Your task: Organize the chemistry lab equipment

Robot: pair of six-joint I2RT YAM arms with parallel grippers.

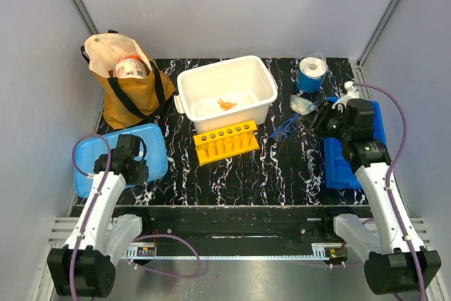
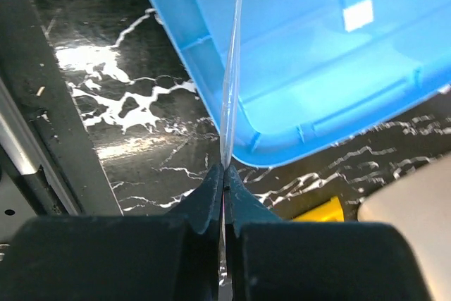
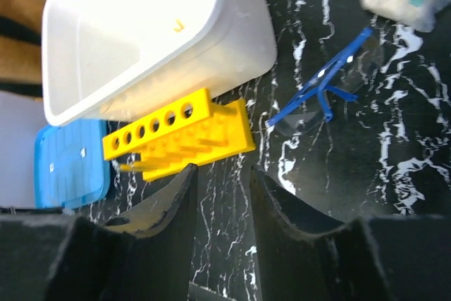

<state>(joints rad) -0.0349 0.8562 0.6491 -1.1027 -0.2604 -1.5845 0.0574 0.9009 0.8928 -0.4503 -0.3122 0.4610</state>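
My left gripper [image 2: 225, 170] is shut on a thin clear tube [image 2: 232, 68] that sticks out over the edge of a blue lid [image 2: 317, 54]; in the top view it [image 1: 131, 168] is at the left. My right gripper [image 3: 222, 170] is open and empty above the marbled table, near the safety glasses [image 3: 324, 93] with the blue frame; from the top it [image 1: 320, 119] is beside the glasses [image 1: 285, 129]. A small clear packet [image 1: 303, 106] lies behind them. A tiny yellow-orange piece [image 1: 225, 104] lies in the white bin [image 1: 262, 84].
A yellow tube rack [image 1: 225, 142] stands in front of the bin. A brown cloth bag [image 1: 130, 89] holding a roll stands at the back left. A blue roll [image 1: 310, 74] is at the back right. A blue tray [image 1: 345, 163] lies under my right arm.
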